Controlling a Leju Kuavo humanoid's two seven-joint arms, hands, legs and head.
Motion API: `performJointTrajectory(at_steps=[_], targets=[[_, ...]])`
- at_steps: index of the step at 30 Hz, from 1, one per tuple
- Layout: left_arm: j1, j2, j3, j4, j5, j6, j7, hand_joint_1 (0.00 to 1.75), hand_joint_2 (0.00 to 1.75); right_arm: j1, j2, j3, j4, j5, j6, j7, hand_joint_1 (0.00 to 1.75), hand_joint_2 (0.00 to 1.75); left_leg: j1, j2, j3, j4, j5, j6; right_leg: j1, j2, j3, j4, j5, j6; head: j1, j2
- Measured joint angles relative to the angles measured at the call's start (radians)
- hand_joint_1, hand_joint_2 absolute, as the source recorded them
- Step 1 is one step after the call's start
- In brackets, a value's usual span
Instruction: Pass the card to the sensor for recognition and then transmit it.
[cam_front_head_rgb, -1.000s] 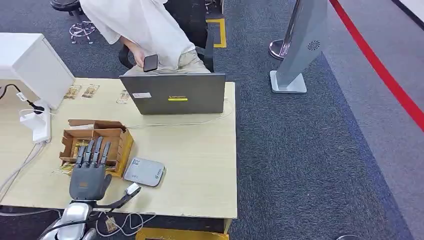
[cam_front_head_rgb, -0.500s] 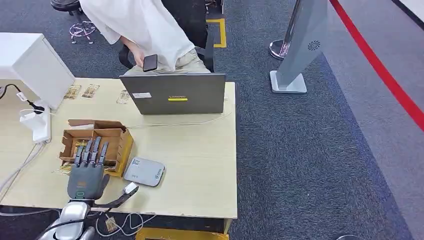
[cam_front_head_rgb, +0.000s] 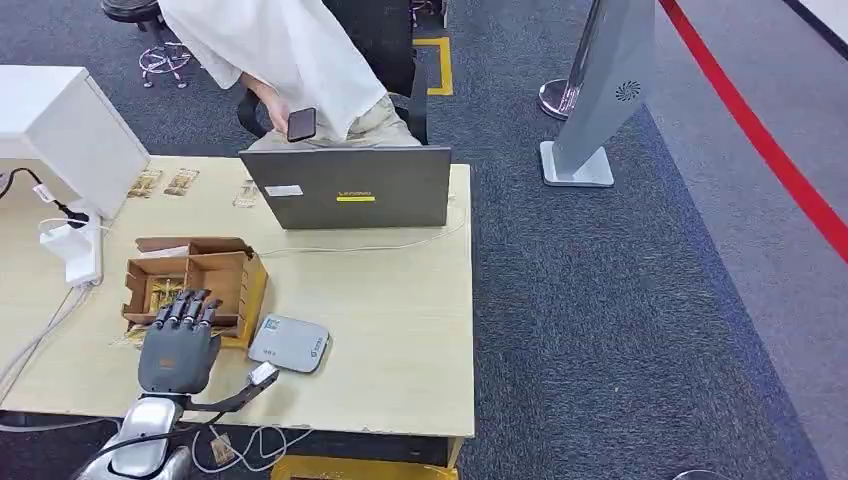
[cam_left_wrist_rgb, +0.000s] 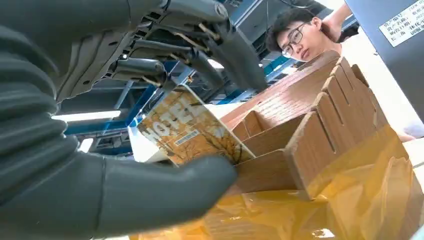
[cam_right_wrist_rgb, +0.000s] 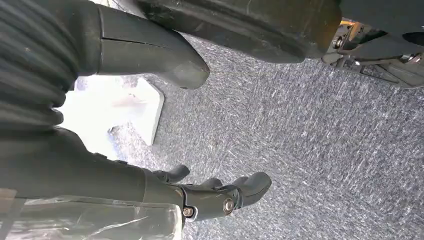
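Observation:
My left hand (cam_front_head_rgb: 178, 345) reaches over the front of a brown cardboard card box (cam_front_head_rgb: 228, 268), its fingers curled down into a compartment. In the left wrist view an orange card (cam_left_wrist_rgb: 187, 130) printed HOTEL stands tilted at the box (cam_left_wrist_rgb: 320, 125), pinched between the thick thumb (cam_left_wrist_rgb: 165, 185) and the dark fingers (cam_left_wrist_rgb: 150, 67) of my left hand. The sensor (cam_front_head_rgb: 289, 343), a flat grey-white pad, lies on the table just right of the box and beside my hand. My right hand (cam_right_wrist_rgb: 115, 177) hangs over grey carpet, fingers apart and holding nothing.
A grey laptop (cam_front_head_rgb: 345, 188) stands open at the table's far edge, with a seated person (cam_front_head_rgb: 290, 60) holding a phone behind it. A white case (cam_front_head_rgb: 70, 130) and a power strip (cam_front_head_rgb: 80, 250) sit at the left. Loose cards (cam_front_head_rgb: 165, 182) lie near the back edge.
My left hand's fingers, stretched flat over the box a second ago, have curled down into it, and the hand has sunk slightly.

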Motion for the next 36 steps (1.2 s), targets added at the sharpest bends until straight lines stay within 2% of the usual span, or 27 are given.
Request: performJointTrajectory(at_steps=[18,25,27,29,31,36], targets=[[0.000,-0.020,0.043,0.005,0.027,0.018,-0.045,1.75,1.75,0.000,0.000,0.000,0.000,0.003,0.000,-0.003,0.00,1.75,0.000,0.000,0.000,0.000,0.000,0.000,0.000,0.000,0.000,0.000,0.000,0.000,0.000,0.000],[0.014,-0.043,0.064,-0.012,0.007,0.021,-0.074,1.75,1.75,0.001,0.000,0.000,0.000,-0.001,-0.001,-0.003,0.00,1.75,0.000,0.000,0.000,0.000,0.000,0.000,0.000,0.000,0.000,0.000,0.000,0.000,0.000,0.000],[0.041,-0.055,0.063,-0.069,0.004,0.001,-0.087,1.75,1.75,0.002,0.000,0.000,0.000,-0.012,-0.003,-0.001,0.00,1.75,0.000,0.000,0.000,0.000,0.000,0.000,0.000,0.000,0.000,0.000,0.000,0.000,0.000,0.000],[0.083,-0.069,0.048,-0.165,-0.002,-0.068,-0.088,1.75,1.75,0.003,0.001,-0.005,0.000,-0.033,-0.016,0.002,0.00,1.75,0.000,0.000,0.000,0.000,0.000,0.000,0.000,0.001,-0.001,0.000,0.000,0.000,0.000,0.000],[0.129,-0.068,-0.008,-0.306,-0.004,-0.138,-0.074,1.75,1.75,0.007,0.004,-0.015,0.000,-0.052,-0.030,0.006,0.00,1.75,0.000,0.000,-0.001,0.000,0.000,0.000,-0.001,0.001,-0.001,0.000,0.000,0.000,0.000,0.000],[0.163,-0.039,-0.155,-0.584,0.057,-0.168,-0.052,1.75,1.75,0.008,0.009,-0.037,0.000,-0.066,-0.037,0.005,0.00,1.75,0.000,0.000,-0.001,0.000,0.000,0.000,0.000,0.000,-0.001,0.000,0.000,0.000,0.000,0.000]])
